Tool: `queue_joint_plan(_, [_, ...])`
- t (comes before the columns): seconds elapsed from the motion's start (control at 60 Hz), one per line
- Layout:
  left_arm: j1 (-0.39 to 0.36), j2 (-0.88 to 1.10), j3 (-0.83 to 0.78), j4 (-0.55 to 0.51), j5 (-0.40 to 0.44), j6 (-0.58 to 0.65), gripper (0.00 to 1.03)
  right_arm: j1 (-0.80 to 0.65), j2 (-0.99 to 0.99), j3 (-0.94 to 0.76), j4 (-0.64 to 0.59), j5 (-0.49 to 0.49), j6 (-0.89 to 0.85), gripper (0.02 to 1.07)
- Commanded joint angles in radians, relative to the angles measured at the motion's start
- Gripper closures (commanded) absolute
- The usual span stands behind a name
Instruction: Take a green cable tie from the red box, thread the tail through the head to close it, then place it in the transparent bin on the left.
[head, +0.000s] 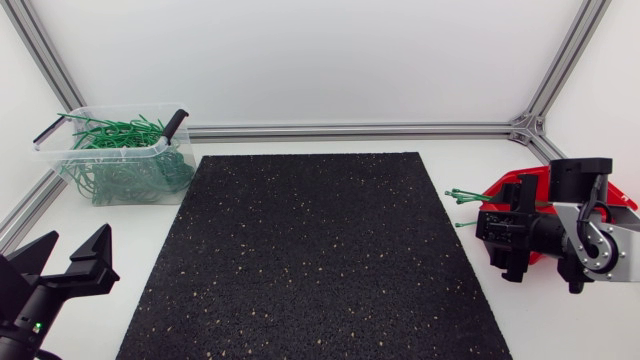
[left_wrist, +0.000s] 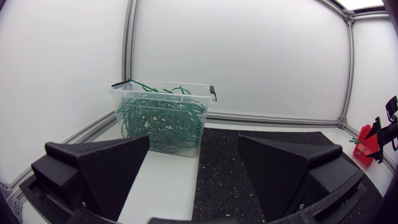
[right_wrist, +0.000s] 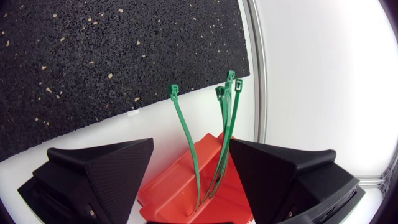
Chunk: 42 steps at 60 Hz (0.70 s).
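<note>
Far left, the clear plastic bin (head: 62, 152) holds tangled green loops. My left gripper (head: 72, 252) sits spread beside the speckled rubber mat (head: 320, 250). My right gripper (right_wrist: 191, 146), also spread, straddles slim green cable ties (right_wrist: 228, 109) jutting from the glossy red box (right_wrist: 168, 186).

White table (head: 300, 145) here, with a black speckled mat (head: 315, 255) spread across its middle and running to the near edge. The clear bin (head: 100, 148) sits at the far left corner, just off the mat. The red box (head: 505, 187) is over by the right edge.
</note>
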Motion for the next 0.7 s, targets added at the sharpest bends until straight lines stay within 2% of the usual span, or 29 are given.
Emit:
queue_joint_plan(0.0, [-0.003,-0.001,-0.033,-0.065,-0.004,-0.014,0.04,0.028,0.027,-0.050,0.070,0.017,-0.047,0.26])
queue_joint_plan(0.15, [-0.002,-0.001,-0.033,-0.065,-0.004,-0.013,0.04,0.054,0.100,-0.090,0.204,0.052,-0.073,0.38])
queue_joint_plan(0.25, [-0.003,-0.001,-0.033,-0.065,-0.004,-0.014,0.04,0.065,0.146,-0.113,0.291,0.064,-0.093,0.53])
queue_joint_plan(0.367, [-0.003,0.001,-0.033,-0.065,-0.004,-0.014,0.04,0.071,0.160,-0.125,0.340,0.069,-0.119,0.76])
queue_joint_plan(0.467, [-0.003,0.001,-0.033,-0.065,-0.004,-0.014,0.04,0.061,0.163,-0.124,0.360,0.067,-0.136,0.80])
queue_joint_plan(0.683, [-0.003,0.001,-0.033,-0.065,-0.004,-0.013,0.04,0.028,0.182,-0.119,0.408,0.067,-0.165,0.80])
